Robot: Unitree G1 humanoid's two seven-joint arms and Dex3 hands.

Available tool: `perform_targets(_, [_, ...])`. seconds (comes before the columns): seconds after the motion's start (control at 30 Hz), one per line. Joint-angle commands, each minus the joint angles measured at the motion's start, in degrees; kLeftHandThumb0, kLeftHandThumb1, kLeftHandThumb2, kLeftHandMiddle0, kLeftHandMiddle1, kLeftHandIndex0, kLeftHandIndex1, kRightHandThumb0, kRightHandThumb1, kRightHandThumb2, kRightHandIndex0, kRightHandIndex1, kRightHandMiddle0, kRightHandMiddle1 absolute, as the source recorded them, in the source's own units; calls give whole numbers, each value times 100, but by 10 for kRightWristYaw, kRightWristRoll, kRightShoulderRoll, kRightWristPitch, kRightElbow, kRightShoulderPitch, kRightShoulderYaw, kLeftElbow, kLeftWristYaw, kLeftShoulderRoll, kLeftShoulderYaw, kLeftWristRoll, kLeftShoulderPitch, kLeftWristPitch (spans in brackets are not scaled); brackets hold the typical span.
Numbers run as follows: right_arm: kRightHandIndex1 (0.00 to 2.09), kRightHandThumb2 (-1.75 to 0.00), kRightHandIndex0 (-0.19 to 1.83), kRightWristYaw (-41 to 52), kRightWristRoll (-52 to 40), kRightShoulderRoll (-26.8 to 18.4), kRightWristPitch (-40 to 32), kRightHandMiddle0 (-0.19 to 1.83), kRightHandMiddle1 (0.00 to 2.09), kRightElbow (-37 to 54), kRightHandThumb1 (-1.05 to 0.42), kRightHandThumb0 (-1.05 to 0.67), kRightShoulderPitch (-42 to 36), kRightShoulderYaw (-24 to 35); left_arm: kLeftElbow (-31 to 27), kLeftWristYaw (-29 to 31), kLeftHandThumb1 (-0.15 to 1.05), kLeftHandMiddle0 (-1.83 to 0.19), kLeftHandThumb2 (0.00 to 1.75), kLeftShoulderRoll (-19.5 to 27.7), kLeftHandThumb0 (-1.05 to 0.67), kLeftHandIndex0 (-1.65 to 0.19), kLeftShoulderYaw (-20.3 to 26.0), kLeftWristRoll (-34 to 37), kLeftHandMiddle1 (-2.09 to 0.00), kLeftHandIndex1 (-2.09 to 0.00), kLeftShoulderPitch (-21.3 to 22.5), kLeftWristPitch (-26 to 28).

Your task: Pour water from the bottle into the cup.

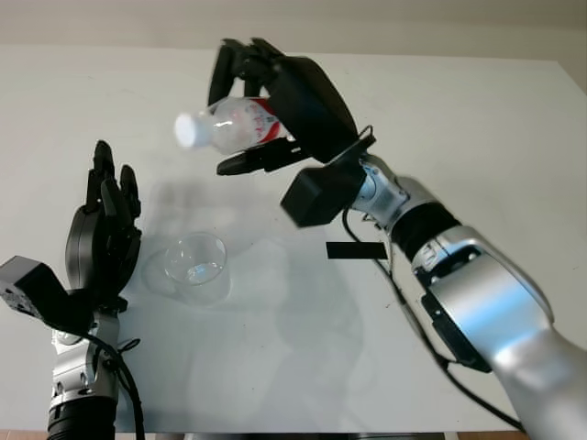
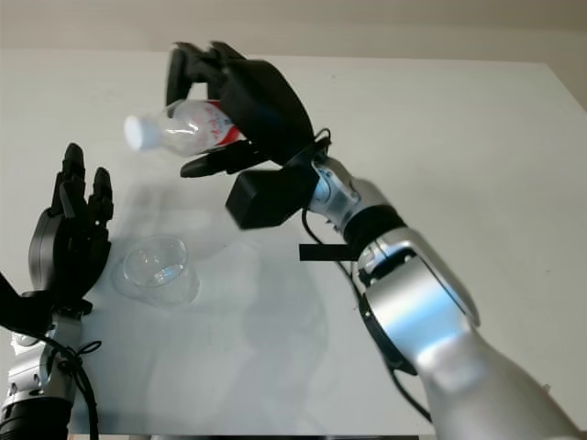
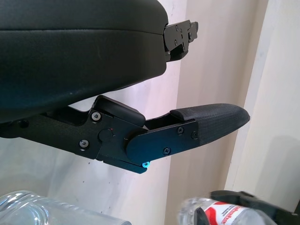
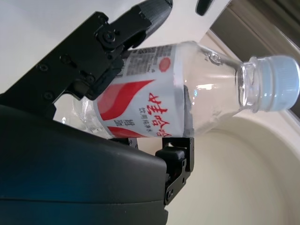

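My right hand is shut on a clear plastic bottle with a red and white label. It holds the bottle raised above the table and tipped onto its side. The white cap is on and points left. In the right wrist view the bottle lies across the palm with its cap clear of the fingers. A clear plastic cup stands upright on the white table, below the bottle's neck and nearer to me. My left hand is open, held upright just left of the cup.
A small black strip lies on the table right of the cup, under my right forearm. The table's far edge meets a pale wall. In the left wrist view the bottle's label shows beyond a finger.
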State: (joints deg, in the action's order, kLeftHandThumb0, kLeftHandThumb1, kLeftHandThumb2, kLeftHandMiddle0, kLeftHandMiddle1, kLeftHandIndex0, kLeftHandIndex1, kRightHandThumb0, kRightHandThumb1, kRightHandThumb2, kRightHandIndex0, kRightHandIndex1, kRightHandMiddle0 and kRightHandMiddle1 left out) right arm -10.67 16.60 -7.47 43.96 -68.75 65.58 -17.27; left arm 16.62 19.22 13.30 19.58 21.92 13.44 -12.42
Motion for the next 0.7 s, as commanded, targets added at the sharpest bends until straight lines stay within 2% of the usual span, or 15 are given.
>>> perform_targets(0.0, [209, -40, 128, 42, -40, 12, -25, 99, 209, 24, -105, -35, -12, 36, 14, 4, 105, 19, 67, -5, -81, 19, 1, 3, 0, 0, -18, 6])
perform_targets(0.17, [209, -44, 122, 179, -154, 25, -112, 95, 209, 79, -105, -33, -53, 113, 14, 5, 105, 19, 67, -4, -81, 19, 3, 3, 0, 0, -20, 5])
perform_targets(0.27, [209, -46, 130, 246, -218, 24, -213, 98, 209, 143, -105, -34, -83, 153, 14, 4, 105, 19, 67, -1, -82, 19, 3, -1, 0, 0, -22, 6])
perform_targets(0.47, [209, -47, 132, 286, -273, 0, -391, 94, 209, 325, -105, -33, -165, 190, 7, 2, 105, 19, 68, 3, -82, 19, 2, -2, 0, 0, -24, 14])
perform_targets(0.67, [209, -47, 136, 272, -291, -24, -526, 98, 209, 476, -105, -32, -235, 215, 11, 6, 105, 19, 70, 4, -82, 19, 0, -1, 0, 0, -19, 14])
